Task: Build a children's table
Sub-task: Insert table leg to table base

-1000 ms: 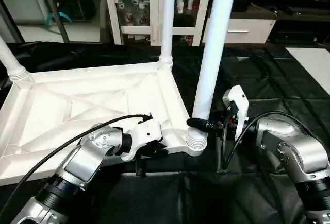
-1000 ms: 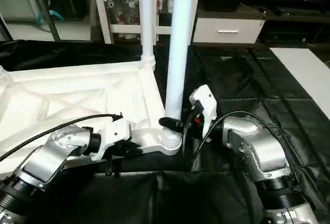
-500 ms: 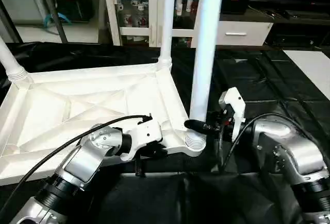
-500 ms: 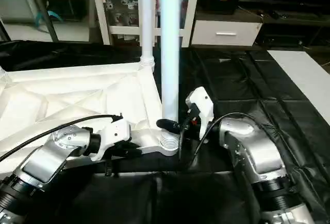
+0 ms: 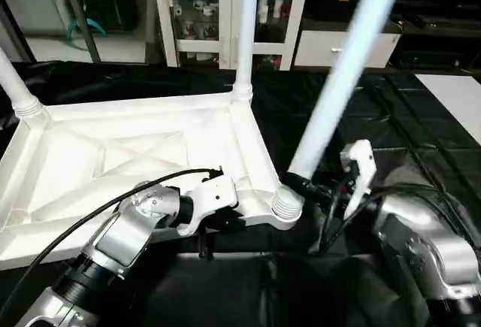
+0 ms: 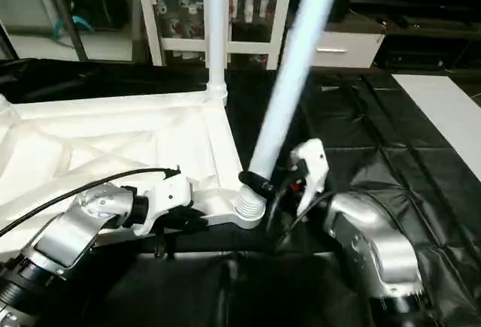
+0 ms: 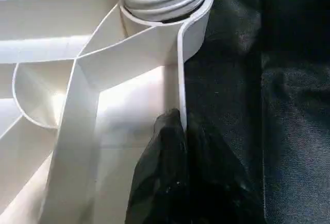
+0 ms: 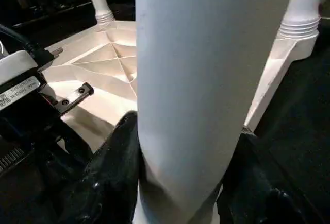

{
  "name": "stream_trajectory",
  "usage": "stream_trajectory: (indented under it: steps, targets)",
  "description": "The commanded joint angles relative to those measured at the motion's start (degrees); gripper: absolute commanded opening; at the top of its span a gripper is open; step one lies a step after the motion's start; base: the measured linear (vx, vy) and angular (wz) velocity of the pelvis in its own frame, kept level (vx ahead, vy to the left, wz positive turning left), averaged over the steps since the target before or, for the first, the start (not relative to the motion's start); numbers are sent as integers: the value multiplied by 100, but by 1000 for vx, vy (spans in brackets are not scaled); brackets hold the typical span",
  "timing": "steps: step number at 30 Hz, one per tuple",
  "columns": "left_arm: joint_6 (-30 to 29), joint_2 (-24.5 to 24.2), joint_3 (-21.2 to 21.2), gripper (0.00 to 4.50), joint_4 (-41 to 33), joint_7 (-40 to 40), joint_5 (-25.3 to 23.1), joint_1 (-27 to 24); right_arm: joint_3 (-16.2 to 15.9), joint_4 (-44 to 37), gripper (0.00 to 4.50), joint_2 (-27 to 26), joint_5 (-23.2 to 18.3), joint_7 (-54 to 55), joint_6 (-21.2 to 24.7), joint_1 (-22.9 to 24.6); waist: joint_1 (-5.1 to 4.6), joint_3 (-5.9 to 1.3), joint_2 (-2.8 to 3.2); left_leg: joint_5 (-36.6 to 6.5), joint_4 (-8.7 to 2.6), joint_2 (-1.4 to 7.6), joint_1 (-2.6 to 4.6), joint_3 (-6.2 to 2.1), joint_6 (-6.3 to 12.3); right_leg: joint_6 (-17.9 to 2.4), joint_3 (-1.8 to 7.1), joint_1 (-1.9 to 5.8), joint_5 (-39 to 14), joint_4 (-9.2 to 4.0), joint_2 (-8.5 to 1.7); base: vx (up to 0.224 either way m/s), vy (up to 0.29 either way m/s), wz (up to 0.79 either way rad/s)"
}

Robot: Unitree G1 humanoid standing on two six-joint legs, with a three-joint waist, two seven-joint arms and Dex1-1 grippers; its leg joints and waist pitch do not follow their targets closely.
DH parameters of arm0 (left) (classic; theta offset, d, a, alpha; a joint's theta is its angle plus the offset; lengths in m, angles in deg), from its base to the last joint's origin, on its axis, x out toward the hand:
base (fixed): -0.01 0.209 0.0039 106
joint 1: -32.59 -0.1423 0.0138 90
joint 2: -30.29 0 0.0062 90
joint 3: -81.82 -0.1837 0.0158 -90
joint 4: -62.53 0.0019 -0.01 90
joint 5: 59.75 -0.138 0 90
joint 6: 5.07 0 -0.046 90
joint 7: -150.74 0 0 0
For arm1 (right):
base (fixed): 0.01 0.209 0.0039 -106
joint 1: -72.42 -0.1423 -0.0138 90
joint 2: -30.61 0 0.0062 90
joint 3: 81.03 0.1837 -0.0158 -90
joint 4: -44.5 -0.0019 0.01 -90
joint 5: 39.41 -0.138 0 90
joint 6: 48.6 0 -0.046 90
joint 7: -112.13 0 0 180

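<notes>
The children's table lies upside down on black cloth, its ribbed white tabletop (image 5: pixel 128 161) facing up. One leg (image 5: pixel 244 34) stands in the far right corner socket and another leg (image 5: pixel 15 86) at the far left. A third leg (image 5: pixel 342 79) leans to the right, its threaded end (image 5: pixel 285 203) at the near right corner socket (image 7: pixel 196 23). My right gripper (image 5: pixel 304 186) is shut on this leg just above the thread, with a black finger (image 8: pixel 111 177) on each side. My left gripper (image 7: pixel 178 147) is shut on the tabletop's near rim, close to that socket.
A white cabinet with glass doors (image 5: pixel 203 11) and a white drawer unit (image 5: pixel 338 45) stand behind the work. A flat white board (image 5: pixel 458 101) lies at the far right on the black cloth (image 5: pixel 376 116). A black cable (image 5: pixel 113 203) runs along my left forearm.
The leg in my right gripper has tipped from nearly upright to a clear lean to the right. My right gripper has turned with it. The left gripper has stayed on the rim.
</notes>
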Motion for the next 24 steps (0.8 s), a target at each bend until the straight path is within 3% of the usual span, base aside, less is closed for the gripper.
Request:
stream_trajectory:
  steps: [1,5,6,7,9,16,24]
  targets:
    - [-45,6,-61,0,118,42,-45,23,10,56,184,115,201,131,95,240,-9,-241,21,-1508,-514,440,248,-227,-206,-1232,151,26,-219,-447,-299,0,0,0]
    - [-38,37,-43,0,230,98,-56,97,-27,-190,184,159,261,160,54,487,6,-228,24,-1695,-534,446,266,-229,-287,-1147,161,-4,-456,-479,-297,0,0,0]
    - [-39,41,-41,0,240,102,-54,108,-42,-230,184,175,289,165,40,520,10,-230,99,-1750,-543,439,268,-245,-337,-1130,160,-5,-464,-469,-301,0,0,0]
    - [-38,51,-40,0,263,109,-58,126,-79,-273,184,204,349,168,-2,552,-9,-221,50,-1929,-552,439,281,-239,-398,-1107,160,-20,-570,-493,-287,0,0,0]
    - [-28,68,-42,0,303,127,-66,155,-172,-375,184,262,429,171,-64,613,-2,-220,65,-1934,-557,441,272,-244,-409,-1086,166,-17,-588,-498,-299,0,0,0]
    - [-34,94,-28,0,341,177,-69,180,-500,-437,184,348,700,164,-243,695,-12,-202,31,-2060,-571,448,261,-258,-404,-1002,174,-37,-914,-529,-314,0,0,0]
    - [-43,80,-9,0,281,172,-43,142,-710,-115,184,323,904,293,-89,387,-56,-184,22,-2226,-594,444,244,-277,-456,-937,175,-56,-1202,-551,-316,0,0,0]
